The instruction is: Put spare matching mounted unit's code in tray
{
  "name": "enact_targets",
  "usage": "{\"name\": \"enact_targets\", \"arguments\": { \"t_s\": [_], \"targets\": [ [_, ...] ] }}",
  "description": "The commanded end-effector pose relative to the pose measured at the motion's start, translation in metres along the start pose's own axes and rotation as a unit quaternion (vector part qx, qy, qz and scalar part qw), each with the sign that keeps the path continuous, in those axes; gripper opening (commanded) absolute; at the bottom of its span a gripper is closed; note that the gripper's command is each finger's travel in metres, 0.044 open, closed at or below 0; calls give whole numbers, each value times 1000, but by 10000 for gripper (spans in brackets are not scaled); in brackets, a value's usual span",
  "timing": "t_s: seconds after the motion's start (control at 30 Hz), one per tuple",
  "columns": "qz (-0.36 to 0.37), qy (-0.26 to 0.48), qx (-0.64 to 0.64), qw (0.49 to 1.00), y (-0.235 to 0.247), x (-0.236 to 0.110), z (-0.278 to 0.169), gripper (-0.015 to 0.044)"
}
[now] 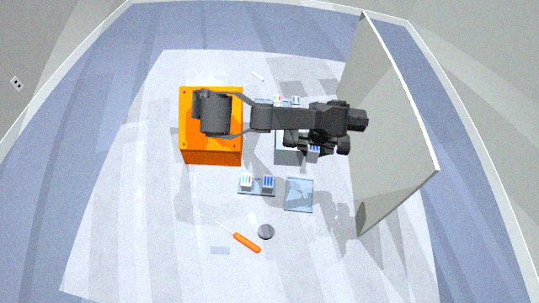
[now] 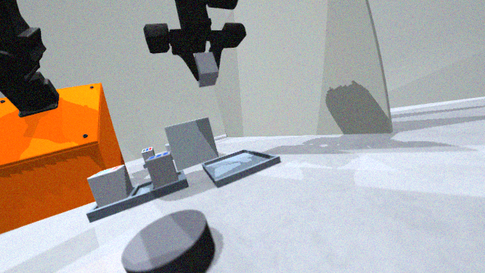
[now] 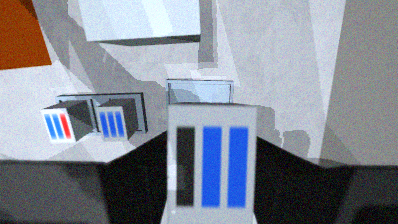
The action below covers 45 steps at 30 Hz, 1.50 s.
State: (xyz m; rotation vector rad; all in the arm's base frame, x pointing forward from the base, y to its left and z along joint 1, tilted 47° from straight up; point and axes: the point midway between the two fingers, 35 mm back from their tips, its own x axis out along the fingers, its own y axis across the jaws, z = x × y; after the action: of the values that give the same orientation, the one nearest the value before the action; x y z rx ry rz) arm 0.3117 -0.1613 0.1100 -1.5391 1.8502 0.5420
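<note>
Exterior view, nearest first: a dark grey round puck (image 2: 168, 243) lies on the pale surface (image 2: 341, 212), cut off at the bottom edge. Behind it, a grey holder strip (image 2: 114, 206) carries two small grey coded blocks (image 2: 162, 168). Just beside it sits the shallow grey tray (image 2: 242, 165), its floor bare. A plain grey upright box (image 2: 191, 142) stands behind. High above, the black claw (image 2: 204, 73) pinches the small grey spare (image 2: 208, 69) marked black-blue-blue (image 3: 212, 167). A tall grey panel (image 2: 303, 68) walls off the far side. The orange pedestal (image 2: 53, 125) runs out of frame on the left.
</note>
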Motion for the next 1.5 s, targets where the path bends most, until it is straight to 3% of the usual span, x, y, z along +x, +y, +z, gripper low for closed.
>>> {"name": "enact_targets", "arguments": {
  "t_s": [0.0,1.47],
  "targets": [
    [-5,19,0,1000,2,-5,-39,0],
    [-2,23,-1,1000,-1,30,-50,0]
  ]
}}
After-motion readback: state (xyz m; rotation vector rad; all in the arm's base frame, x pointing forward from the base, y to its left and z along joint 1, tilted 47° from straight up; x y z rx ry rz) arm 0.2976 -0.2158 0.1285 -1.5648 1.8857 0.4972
